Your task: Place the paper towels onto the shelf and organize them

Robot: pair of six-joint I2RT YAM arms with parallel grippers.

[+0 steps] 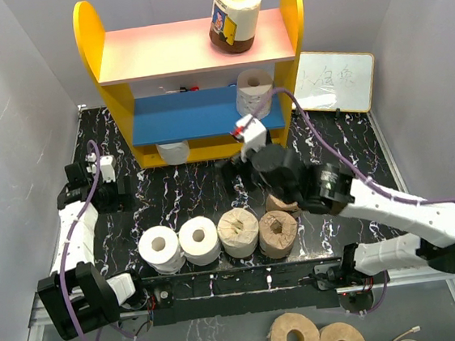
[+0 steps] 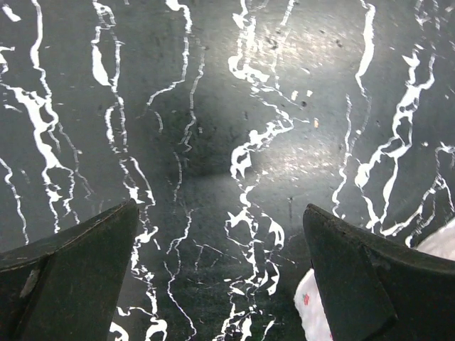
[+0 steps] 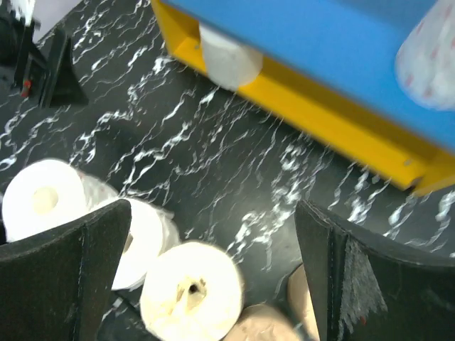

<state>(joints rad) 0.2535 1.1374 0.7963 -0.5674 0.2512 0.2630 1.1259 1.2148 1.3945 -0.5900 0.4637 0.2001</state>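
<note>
Paper towels, eight on the shelf and black marbled surface: four white, four tan.
- Tan wrapped roll (image 1: pixel 236 15), one, upright on the shelf's (image 1: pixel 91 38) pink upper board.
- White roll (image 1: pixel 253 90), one, on the blue lower board.
- White roll (image 1: pixel 174 152), one, beneath that board.
- Front row on the black marbled surface (image 1: pixel 189 192): two white (image 1: pixel 161 247) (image 1: pixel 199 239), two tan (image 1: pixel 238 233) (image 1: pixel 278 233).
- A further tan roll (image 1: pixel 282 203) sits just behind the row, partly hidden.

Right claw (image 3: pixel 212 213): fingers wide, holding nothing, between row and shelf.
Left claw (image 2: pixel 220 213): fingers wide, holding nothing, over bare surface.
</note>
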